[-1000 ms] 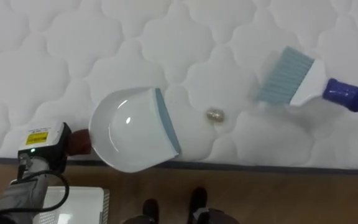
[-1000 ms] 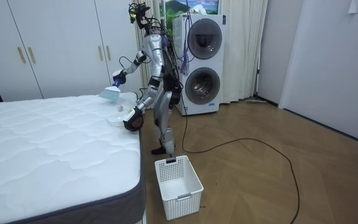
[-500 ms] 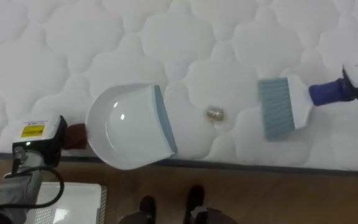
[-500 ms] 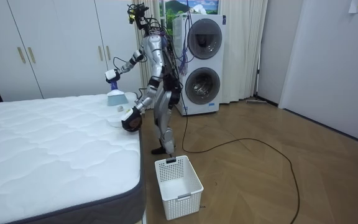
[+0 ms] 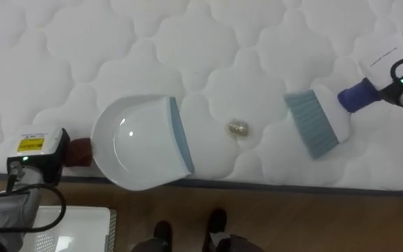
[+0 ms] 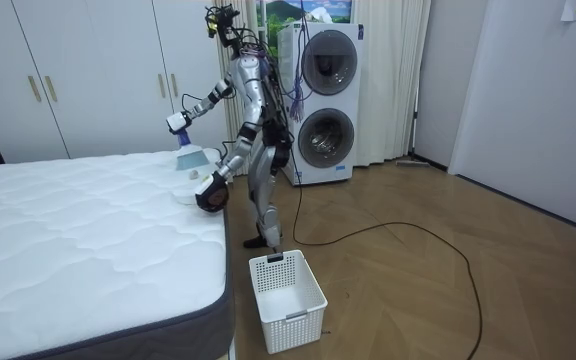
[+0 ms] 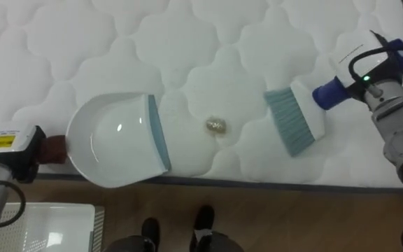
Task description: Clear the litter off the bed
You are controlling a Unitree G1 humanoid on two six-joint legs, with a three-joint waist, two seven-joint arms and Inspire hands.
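A white dustpan [image 5: 142, 143] with a blue-grey lip lies on the quilted mattress [image 5: 187, 42] at its near edge, mouth facing right. My left hand [image 5: 39, 152] is at its dark red handle [image 5: 81, 152], closed on it. A small brownish crumpled scrap [image 5: 239, 128] lies just right of the lip. Further right, a brush [image 5: 315, 123] with blue-grey bristles and a blue handle rests bristles down on the mattress. My right hand [image 7: 382, 89] is shut on that handle. In the room view I stand at the bed's corner, with the brush [image 6: 183, 156] over the mattress.
A white slatted basket [image 6: 286, 288] stands on the wooden floor beside the bed, just below the dustpan in the eye views, basket [image 5: 75, 229]. The mattress edge [image 5: 292, 185] runs along the bottom. A stacked washer and dryer [image 6: 323, 100] stand behind me.
The right hand has turned the brush: its bristles, first pointing up and left, now point down towards the bed's edge, nearer the scrap. The dustpan shifted slightly left. The scrap stays put.
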